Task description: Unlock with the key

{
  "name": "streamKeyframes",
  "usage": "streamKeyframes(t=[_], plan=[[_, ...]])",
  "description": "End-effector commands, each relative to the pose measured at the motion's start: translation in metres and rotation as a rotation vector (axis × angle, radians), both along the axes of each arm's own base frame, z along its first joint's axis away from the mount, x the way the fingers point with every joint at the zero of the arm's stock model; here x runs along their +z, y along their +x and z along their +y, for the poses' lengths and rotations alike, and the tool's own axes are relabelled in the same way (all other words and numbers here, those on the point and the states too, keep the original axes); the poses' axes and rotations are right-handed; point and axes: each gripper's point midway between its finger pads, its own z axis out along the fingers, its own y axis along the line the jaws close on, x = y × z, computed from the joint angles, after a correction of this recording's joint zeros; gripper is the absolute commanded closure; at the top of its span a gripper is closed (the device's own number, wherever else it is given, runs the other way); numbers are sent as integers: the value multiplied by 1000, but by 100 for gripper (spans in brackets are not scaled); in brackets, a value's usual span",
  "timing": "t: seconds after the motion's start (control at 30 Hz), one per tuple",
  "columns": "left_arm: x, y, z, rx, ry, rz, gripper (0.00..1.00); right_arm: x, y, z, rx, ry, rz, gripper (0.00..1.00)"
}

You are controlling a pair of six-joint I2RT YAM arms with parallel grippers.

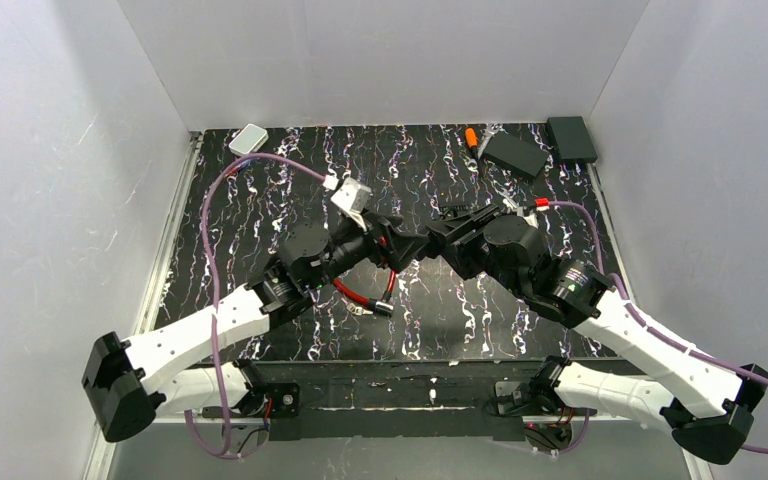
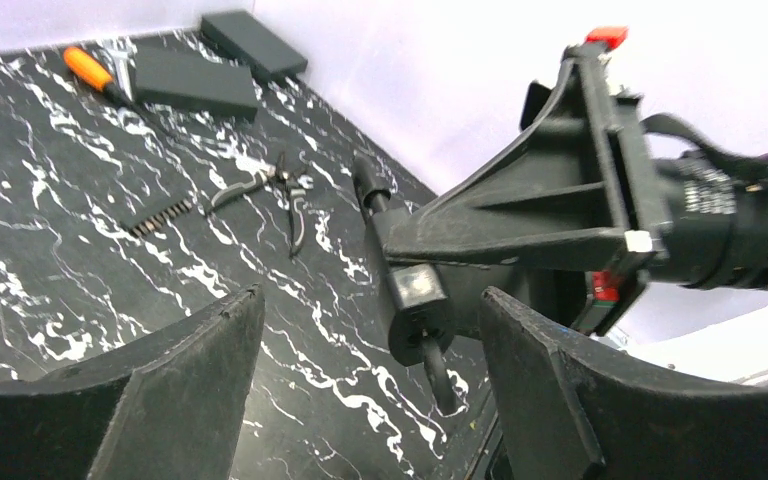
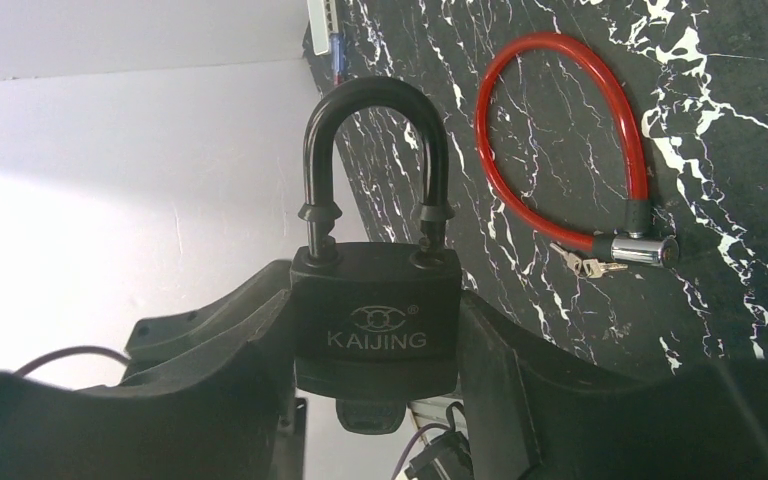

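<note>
My right gripper (image 3: 375, 330) is shut on the body of a black KAIJING padlock (image 3: 375, 310) and holds it above the table with the shackle (image 3: 375, 110) pointing away. A black-headed key (image 3: 370, 415) sticks out of the padlock's underside. Both shackle legs reach the body; I cannot tell whether it is released. In the left wrist view the padlock (image 2: 415, 290) is edge-on and the key (image 2: 440, 372) hangs below it. My left gripper (image 2: 370, 300) is open, one finger on each side of the key, not touching it. The grippers meet at mid-table (image 1: 415, 248).
A red cable lock (image 3: 570, 130) with small keys lies on the black marbled table, under the arms in the top view (image 1: 365, 295). Pliers (image 2: 260, 190), an orange screwdriver (image 2: 90, 70) and two black boxes (image 2: 195, 80) lie at the back right. A white box (image 1: 249, 139) sits back left.
</note>
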Motion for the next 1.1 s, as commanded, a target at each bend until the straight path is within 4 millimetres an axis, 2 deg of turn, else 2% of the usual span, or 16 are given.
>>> streamKeyframes(t=[0.0,0.23,0.47,0.53,0.57,0.63,0.7,0.73,0.87,0.97,1.07], plan=[[4,1,-15,-45,-36,32,25,48,5,0,-20,124,-105,99],[-3,0,-22,-60,-44,51,22,55,6,-6,-43,126,-120,99],[-8,14,-37,-3,-93,100,29,55,6,1,-22,136,-110,99],[-10,18,-43,3,-94,110,38,54,6,4,-14,140,-106,99],[-10,19,-45,10,-96,112,45,54,6,4,-13,141,-106,99],[-11,23,-43,34,-100,116,67,54,6,3,-18,138,-107,99],[-12,26,-38,69,-103,112,94,54,6,1,-24,136,-110,99],[-12,28,-34,88,-107,112,100,55,6,-1,-29,134,-111,99],[-12,24,-23,106,-107,99,100,54,7,-7,-48,127,-123,99],[-11,16,-20,71,-94,70,100,56,7,-12,-53,111,-154,81],[-11,8,-15,42,-74,34,100,61,6,-19,-60,80,-189,48]])
